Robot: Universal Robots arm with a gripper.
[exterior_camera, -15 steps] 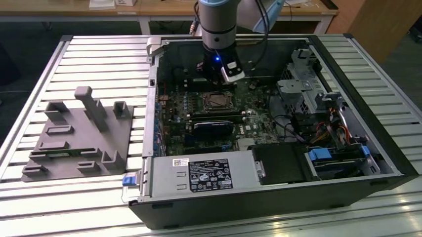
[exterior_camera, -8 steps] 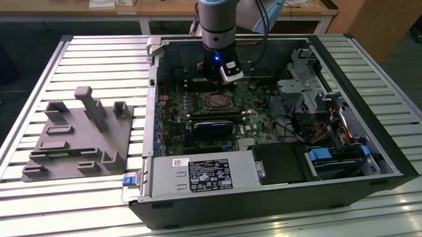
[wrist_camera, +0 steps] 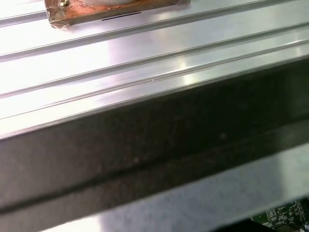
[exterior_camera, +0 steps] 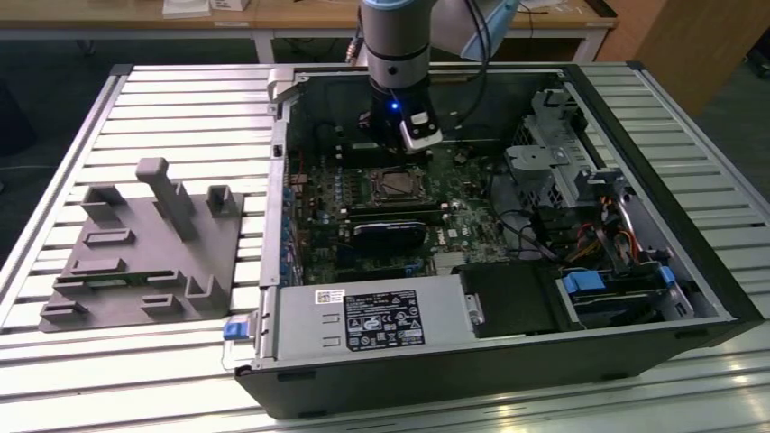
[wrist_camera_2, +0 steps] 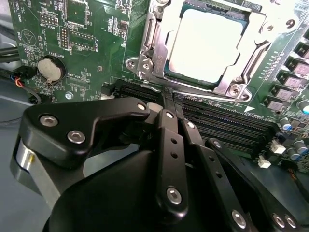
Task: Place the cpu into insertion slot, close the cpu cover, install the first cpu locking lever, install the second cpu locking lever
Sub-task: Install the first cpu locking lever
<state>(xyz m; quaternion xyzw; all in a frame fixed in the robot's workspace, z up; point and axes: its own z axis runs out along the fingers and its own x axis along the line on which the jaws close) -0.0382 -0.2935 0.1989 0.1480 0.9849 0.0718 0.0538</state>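
The cpu (wrist_camera_2: 207, 43), a flat silvery square, lies in the insertion slot (exterior_camera: 395, 183) on the green motherboard inside the open computer case. The cpu cover (wrist_camera_2: 155, 34), a silver frame with a cut-out centre, lies flat around the chip's edges. The locking levers lie down along the socket's sides. My gripper (exterior_camera: 409, 151) hangs over the board just behind the socket in the exterior view. In the second wrist view the gripper (wrist_camera_2: 166, 104) has its black links drawn together over the memory slots, shut on nothing, a short way from the socket.
The case's black walls (wrist_camera: 154, 154) ring the motherboard. Memory slots (wrist_camera_2: 217, 121), a coin battery (wrist_camera_2: 50, 69), a drive cage (exterior_camera: 547, 171) and cables crowd the board. A grey fixture (exterior_camera: 144, 244) sits on the slatted aluminium table (exterior_camera: 180, 99) at the exterior view's left.
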